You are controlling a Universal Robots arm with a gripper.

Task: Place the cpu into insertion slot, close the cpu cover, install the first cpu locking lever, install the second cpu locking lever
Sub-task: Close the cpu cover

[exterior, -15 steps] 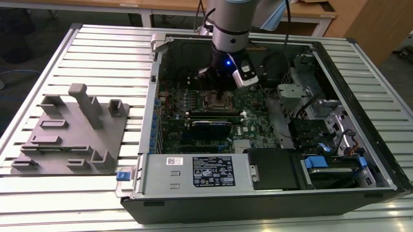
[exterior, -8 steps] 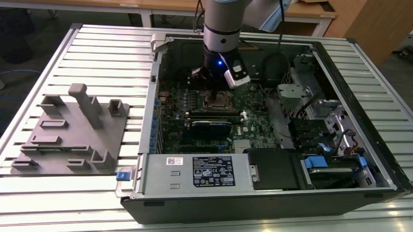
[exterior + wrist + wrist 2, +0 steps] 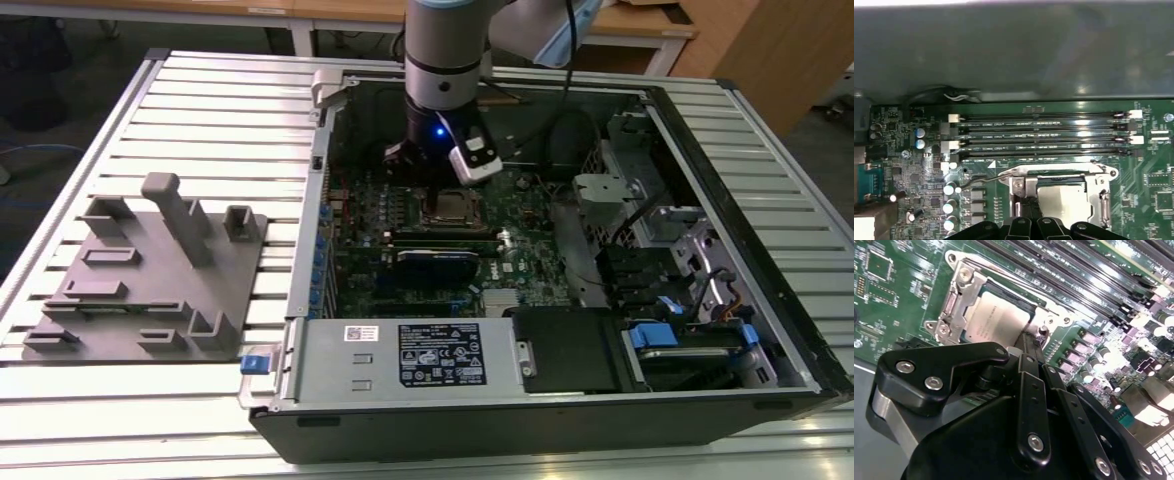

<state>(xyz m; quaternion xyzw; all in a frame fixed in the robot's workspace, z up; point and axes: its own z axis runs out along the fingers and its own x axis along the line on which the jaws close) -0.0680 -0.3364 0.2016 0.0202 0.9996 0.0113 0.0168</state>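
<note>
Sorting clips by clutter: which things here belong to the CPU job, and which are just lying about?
Job: cpu, cpu cover, insertion slot, gripper.
Lying about: memory slots, grey fixture tray, power supply.

A pale slatted metal table [image 3: 200,120] stands before wooden desks [image 3: 240,8] on grey floor [image 3: 134,35].

The exterior view looked steeply down from high up and some way off, taking in the slatted table [image 3: 200,100] and the whole open computer case [image 3: 534,425]. The second wrist view sat very close, slanting past the gripper [image 3: 1028,342] onto the insertion slot [image 3: 954,305]. The first wrist view faced the memory slots [image 3: 1044,135] more squarely, seemingly from slightly farther back. All three views shared the insertion slot.
</note>
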